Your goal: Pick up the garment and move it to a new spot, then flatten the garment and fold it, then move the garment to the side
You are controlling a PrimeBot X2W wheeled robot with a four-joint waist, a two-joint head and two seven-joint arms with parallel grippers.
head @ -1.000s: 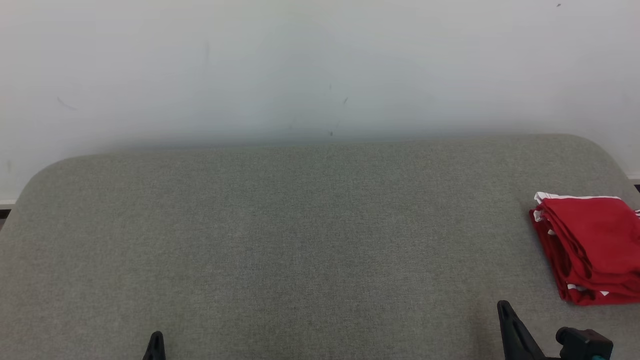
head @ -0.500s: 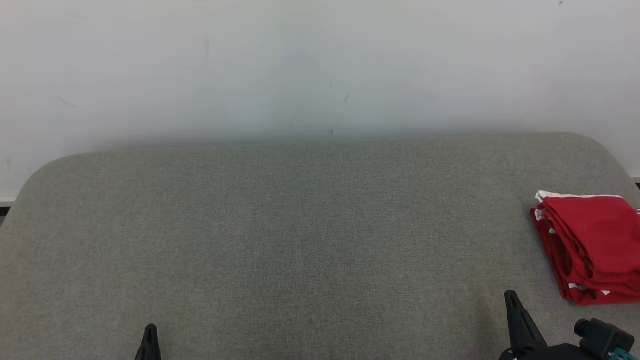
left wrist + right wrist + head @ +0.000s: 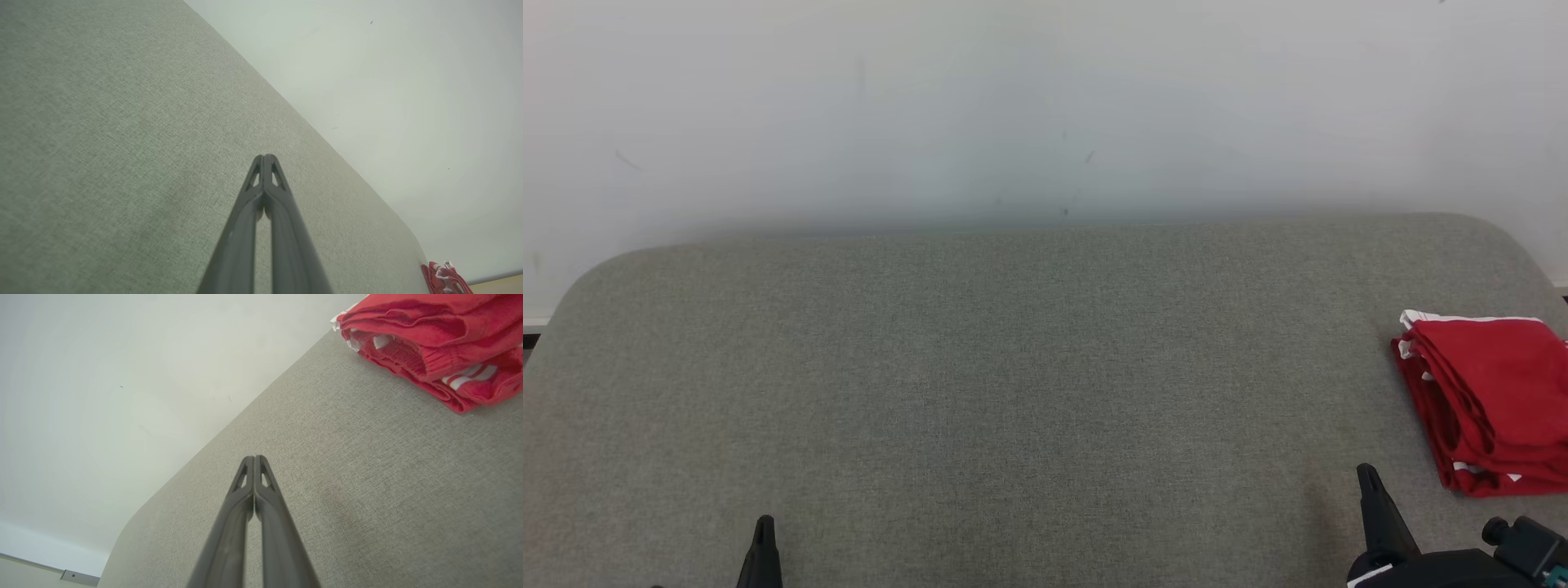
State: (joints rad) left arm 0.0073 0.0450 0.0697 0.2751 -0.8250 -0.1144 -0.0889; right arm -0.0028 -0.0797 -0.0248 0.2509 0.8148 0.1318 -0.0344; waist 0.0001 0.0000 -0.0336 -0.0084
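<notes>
A red garment [image 3: 1486,400] with white trim lies folded in a stack at the right end of the grey fabric table [image 3: 1013,392]. It also appears at the upper right of the right wrist view, as the garment [image 3: 437,347], and as a small red patch [image 3: 443,279] in the left wrist view. My right gripper [image 3: 1366,475] is shut and empty, low at the right, just left of and nearer than the garment. My left gripper [image 3: 765,524] is shut and empty near the bottom left. Both wrist views show the fingers pressed together: left gripper [image 3: 264,157], right gripper [image 3: 254,458].
A plain white wall [image 3: 1045,106] rises right behind the table's far edge. The table has rounded far corners. A wide stretch of bare grey fabric lies between the two grippers.
The left gripper has slid slightly left and up in the head view, and the right gripper slightly right and up, with more of its wrist showing. The garment stays put.
</notes>
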